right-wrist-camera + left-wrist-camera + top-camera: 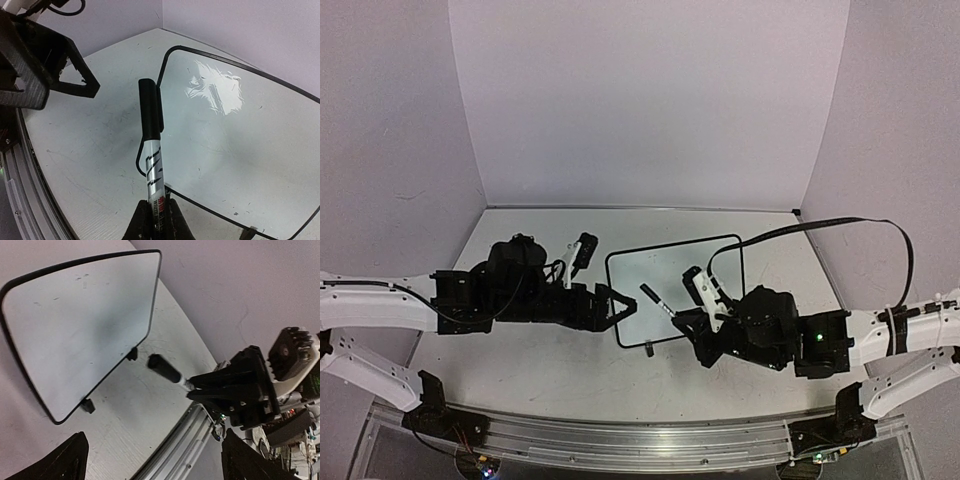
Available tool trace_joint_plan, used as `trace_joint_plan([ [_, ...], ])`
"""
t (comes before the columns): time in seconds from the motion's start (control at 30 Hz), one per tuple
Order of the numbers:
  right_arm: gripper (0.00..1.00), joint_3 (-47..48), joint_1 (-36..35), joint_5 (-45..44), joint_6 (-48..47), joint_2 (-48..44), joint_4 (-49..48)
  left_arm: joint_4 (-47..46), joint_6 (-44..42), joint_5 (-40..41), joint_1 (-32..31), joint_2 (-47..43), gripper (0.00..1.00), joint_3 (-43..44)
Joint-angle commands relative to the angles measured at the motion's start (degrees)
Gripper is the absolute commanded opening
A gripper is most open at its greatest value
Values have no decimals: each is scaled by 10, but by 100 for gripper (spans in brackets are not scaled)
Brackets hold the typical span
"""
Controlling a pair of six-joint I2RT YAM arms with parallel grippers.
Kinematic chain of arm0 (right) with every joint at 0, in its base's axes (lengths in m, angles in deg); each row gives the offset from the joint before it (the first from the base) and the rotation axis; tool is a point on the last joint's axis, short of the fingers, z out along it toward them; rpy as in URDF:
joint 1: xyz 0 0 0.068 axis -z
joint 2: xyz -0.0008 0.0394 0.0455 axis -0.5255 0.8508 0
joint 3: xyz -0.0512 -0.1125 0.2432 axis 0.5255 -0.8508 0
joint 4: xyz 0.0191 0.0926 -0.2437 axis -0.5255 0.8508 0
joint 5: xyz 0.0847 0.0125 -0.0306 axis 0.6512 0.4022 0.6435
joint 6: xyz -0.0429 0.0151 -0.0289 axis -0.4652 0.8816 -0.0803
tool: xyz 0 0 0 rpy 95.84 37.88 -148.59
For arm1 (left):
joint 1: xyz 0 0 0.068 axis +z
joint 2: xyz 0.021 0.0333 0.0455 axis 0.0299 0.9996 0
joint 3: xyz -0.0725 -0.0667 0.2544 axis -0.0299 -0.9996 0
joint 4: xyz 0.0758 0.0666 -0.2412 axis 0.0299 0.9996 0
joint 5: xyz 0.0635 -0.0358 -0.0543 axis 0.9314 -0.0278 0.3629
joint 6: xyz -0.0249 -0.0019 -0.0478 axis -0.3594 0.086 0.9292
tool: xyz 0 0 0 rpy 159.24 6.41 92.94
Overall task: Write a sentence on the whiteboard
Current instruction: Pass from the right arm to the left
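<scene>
The whiteboard (672, 272) lies flat mid-table, with a thin black frame and small black feet. Its surface is blank apart from faint smudges, and no sentence shows on it. It also shows in the left wrist view (80, 325) and the right wrist view (240, 140). My right gripper (688, 318) is shut on a silver whiteboard marker (153, 150) with its black cap (149, 107) on. The marker points over the board's near-left corner. My left gripper (623, 307) is open and empty just left of that corner, facing the marker's cap (164, 368).
Grey scuffed tabletop (550, 370) surrounds the board. A metal rail (640, 440) runs along the near edge. White walls enclose the back and sides. A black cable (840, 225) loops above the right arm.
</scene>
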Motion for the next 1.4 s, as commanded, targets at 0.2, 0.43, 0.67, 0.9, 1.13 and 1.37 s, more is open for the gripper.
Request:
trace_joint_plan([
  [0.2,0,26,-1,34,-29,2,3,-117,72,-156,15,84,78,62],
  [0.43,0,18,-1,48,-30,-9,-1,-117,123,-131,25,88,81,47],
  [0.67,0,15,-1,65,-57,-14,-3,-118,118,-160,26,120,60,71],
  [0.9,0,15,-1,62,-57,-18,-5,-121,111,-175,25,127,45,70],
  [1.13,0,13,-1,76,-58,-21,-4,-126,110,-165,26,130,35,62],
  [1.37,0,13,-1,98,-67,-19,-1,-132,113,-155,30,122,39,61],
])
